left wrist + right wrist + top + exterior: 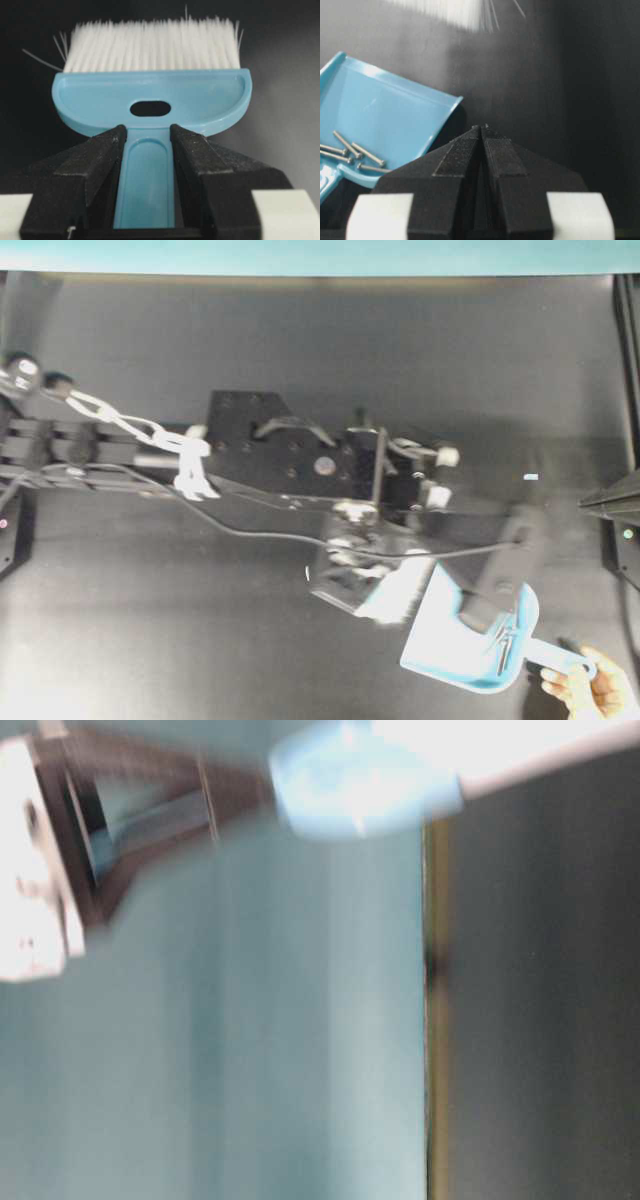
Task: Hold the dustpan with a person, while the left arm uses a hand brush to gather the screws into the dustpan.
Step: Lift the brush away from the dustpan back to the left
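Screws [352,152] already lie in the dustpan [450,635], low and right of centre in the overhead view, bunched near its rounded back where the handle starts; the main risk, as I judge it, is that they roll out again. The person's hand [600,692] pinches only the handle end at the lower right corner, so a small tip toward the wide mouth could send them sliding onto the dark table [150,640]. A second risk is the brush [150,100]: its white bristles hang at the left edge of the pan, and a swing of the left arm [250,450] could knock the pan loose. The left gripper [147,145] is clamped on the brush handle, so slipping looks unlikely. The right gripper [482,132] has its jaws pressed together, holding nothing, beside the pan. Count: one dustpan, one brush, one hand, two grippers, and about five screws, though overlap makes that uncertain.
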`<action>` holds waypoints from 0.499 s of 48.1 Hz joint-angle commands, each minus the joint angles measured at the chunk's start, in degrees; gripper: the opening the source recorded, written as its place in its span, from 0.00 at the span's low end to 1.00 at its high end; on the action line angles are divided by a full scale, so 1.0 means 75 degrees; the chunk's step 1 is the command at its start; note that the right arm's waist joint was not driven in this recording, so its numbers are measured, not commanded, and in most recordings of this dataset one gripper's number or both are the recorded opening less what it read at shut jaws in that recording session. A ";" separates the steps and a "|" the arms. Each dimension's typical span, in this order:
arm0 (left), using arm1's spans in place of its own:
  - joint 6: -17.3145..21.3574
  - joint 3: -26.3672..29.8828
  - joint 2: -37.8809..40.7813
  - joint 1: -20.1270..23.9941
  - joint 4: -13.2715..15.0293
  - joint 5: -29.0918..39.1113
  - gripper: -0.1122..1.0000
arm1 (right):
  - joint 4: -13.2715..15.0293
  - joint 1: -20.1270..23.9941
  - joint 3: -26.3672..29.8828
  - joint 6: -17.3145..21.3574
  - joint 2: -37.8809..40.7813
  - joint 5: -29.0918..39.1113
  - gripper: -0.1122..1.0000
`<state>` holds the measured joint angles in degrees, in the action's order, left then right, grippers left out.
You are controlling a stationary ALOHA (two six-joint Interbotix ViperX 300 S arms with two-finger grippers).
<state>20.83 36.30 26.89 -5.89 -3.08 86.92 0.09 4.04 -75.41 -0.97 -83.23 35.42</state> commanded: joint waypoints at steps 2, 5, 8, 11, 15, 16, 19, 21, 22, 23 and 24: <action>-0.0199 -0.0621 -0.0492 0.0000 -0.0023 0.0281 0.38 | 0.0012 0.0000 0.0094 -0.0035 0.0047 -0.0035 0.09; -0.0387 -0.1160 -0.0691 0.0059 -0.0023 0.0258 0.38 | 0.0012 0.0012 0.0094 -0.0035 0.0035 -0.0035 0.09; -0.0574 -0.1746 -0.0961 0.0141 -0.0023 0.0164 0.37 | 0.0012 0.0000 0.0094 -0.0035 0.0035 -0.0035 0.09; -0.0773 -0.2402 -0.1254 0.0223 -0.0023 -0.0070 0.38 | 0.0012 0.0000 0.0094 -0.0035 0.0023 -0.0035 0.09; -0.0926 -0.3398 -0.1770 0.0328 -0.0023 -0.0773 0.38 | 0.0012 0.0000 0.0094 -0.0035 0.0023 -0.0035 0.09; -0.0949 -0.3609 -0.1898 0.0352 -0.0023 -0.0973 0.38 | 0.0012 0.0000 0.0094 -0.0035 0.0023 -0.0035 0.09; -0.0984 -0.4207 -0.2309 0.0422 -0.0023 -0.1641 0.38 | 0.0012 0.0000 0.0094 -0.0035 0.0023 -0.0035 0.09; -0.0984 -0.4582 -0.2590 0.0445 -0.0023 -0.2133 0.38 | 0.0012 0.0000 0.0094 -0.0035 0.0023 -0.0035 0.09; -0.0984 -0.4781 -0.2719 0.0469 -0.0023 -0.2379 0.38 | 0.0012 0.0000 0.0094 -0.0035 0.0023 -0.0035 0.09; -0.0984 -0.4969 -0.2848 0.0469 -0.0023 -0.2637 0.38 | 0.0012 0.0000 0.0094 -0.0035 0.0023 -0.0035 0.09; -0.0984 -0.5168 -0.2988 0.0480 -0.0023 -0.2906 0.38 | 0.0012 0.0000 0.0094 -0.0035 0.0023 -0.0035 0.09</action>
<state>13.54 2.99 10.28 -2.20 -3.16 72.95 0.00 4.04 -75.32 -0.88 -83.32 35.42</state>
